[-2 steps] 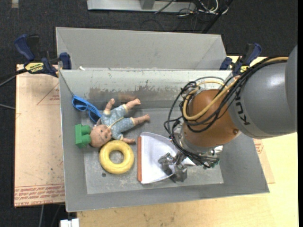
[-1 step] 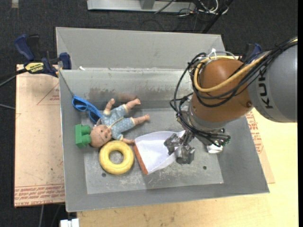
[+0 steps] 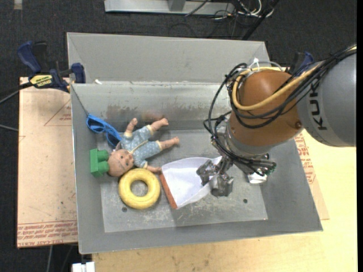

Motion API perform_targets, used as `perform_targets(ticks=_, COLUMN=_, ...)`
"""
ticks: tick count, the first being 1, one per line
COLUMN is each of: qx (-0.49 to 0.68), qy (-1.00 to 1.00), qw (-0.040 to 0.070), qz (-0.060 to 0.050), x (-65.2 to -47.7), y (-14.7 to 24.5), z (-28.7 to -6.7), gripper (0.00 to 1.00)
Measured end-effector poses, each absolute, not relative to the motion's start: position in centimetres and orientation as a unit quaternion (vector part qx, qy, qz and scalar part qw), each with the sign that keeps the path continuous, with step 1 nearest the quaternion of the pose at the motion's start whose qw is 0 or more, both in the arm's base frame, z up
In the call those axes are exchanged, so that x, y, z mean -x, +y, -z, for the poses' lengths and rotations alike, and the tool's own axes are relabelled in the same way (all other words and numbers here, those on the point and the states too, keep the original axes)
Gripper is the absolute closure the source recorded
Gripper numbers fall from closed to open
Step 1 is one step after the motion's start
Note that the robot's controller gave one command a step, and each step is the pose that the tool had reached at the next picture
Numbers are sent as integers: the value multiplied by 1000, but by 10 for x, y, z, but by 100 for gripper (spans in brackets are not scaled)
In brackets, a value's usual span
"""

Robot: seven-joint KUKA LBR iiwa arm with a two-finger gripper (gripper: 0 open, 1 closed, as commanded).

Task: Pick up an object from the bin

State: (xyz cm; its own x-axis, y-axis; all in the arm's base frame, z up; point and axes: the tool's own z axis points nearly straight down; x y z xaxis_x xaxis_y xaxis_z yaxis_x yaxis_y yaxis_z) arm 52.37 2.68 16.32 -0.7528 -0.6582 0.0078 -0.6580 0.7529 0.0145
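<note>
While low in bin, tool over white sheet

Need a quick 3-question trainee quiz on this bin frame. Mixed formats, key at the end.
1. True or false: the green block lies to the right of the doll in the camera view.
2. Which thing is the end effector nearest? A. green block B. white sheet C. doll
3. What colour is the ring lying just below the doll's head in the view?

Key
1. False: the green block sits left of the doll's head.
2. B
3. Yellow
</note>
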Motion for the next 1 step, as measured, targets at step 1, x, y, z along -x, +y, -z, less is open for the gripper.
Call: perform_targets(ticks=1, qx=-352, qy=-936, qw=9, qz=7, x=-526, y=29, z=-205, gripper=100)
